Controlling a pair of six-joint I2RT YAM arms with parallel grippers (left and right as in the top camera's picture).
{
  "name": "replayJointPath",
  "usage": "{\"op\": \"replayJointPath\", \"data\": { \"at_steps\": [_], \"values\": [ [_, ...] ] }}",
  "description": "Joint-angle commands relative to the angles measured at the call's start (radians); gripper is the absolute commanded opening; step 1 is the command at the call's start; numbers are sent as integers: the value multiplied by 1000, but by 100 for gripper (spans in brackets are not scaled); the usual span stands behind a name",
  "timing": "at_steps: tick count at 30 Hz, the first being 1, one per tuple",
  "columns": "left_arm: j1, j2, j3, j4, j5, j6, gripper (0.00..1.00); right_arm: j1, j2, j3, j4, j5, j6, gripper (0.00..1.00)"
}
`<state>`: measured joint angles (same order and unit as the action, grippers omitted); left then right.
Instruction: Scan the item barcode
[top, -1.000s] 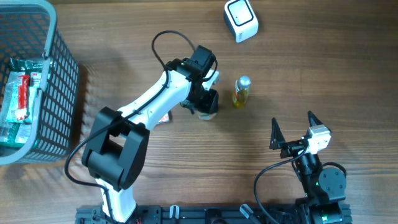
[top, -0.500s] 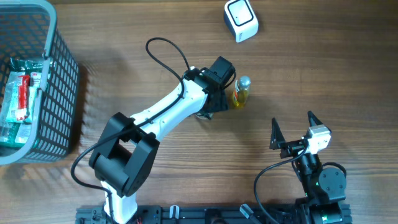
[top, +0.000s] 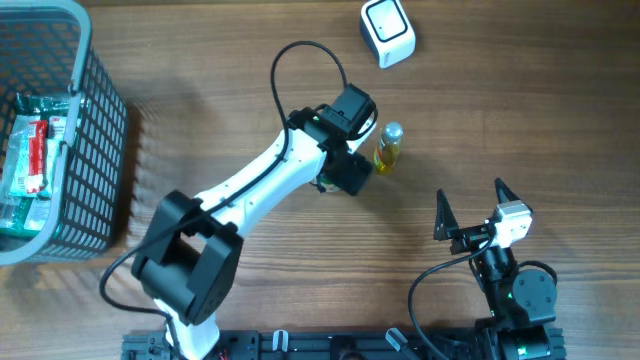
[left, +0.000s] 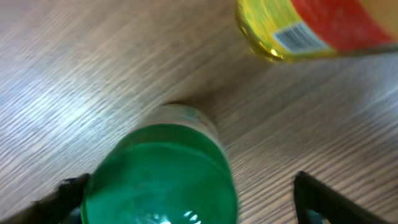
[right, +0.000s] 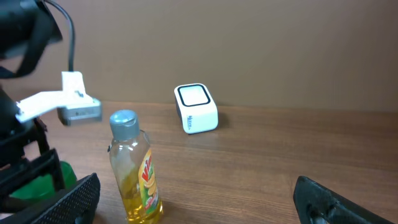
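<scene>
Tabletop (top: 520, 100) holds the basket (top: 100, 130) far left and the scanner (top: 387, 32) at its far edge. Left pincer (left: 189, 193), spread wider than a second ago and shifted toward the yellow bottle (top: 388, 147), loosely straddles the green-capped container (left: 161, 174). Right pincer (top: 470, 212) gapes idle. Container looks released, so scanning probably needs a fresh grip.

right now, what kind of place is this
Probably a mock shop checkout set up as a robot test bench: a white barcode scanner, a grey shopping basket holding packaged goods, and a yellow bottle with a barcode label, all on a wooden table.
</scene>
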<state>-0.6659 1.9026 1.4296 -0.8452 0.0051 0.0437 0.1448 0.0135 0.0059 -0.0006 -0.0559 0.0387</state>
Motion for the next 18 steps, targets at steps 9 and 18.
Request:
{"op": "replayJointPath", "data": {
  "at_steps": [9, 18],
  "values": [
    [7, 35, -3, 0, 57, 38, 63, -2, -4, -1, 2, -5, -12, 100],
    [6, 35, -3, -2, 163, -160, 53, -2, -4, -1, 2, -5, -12, 100]
  ]
}}
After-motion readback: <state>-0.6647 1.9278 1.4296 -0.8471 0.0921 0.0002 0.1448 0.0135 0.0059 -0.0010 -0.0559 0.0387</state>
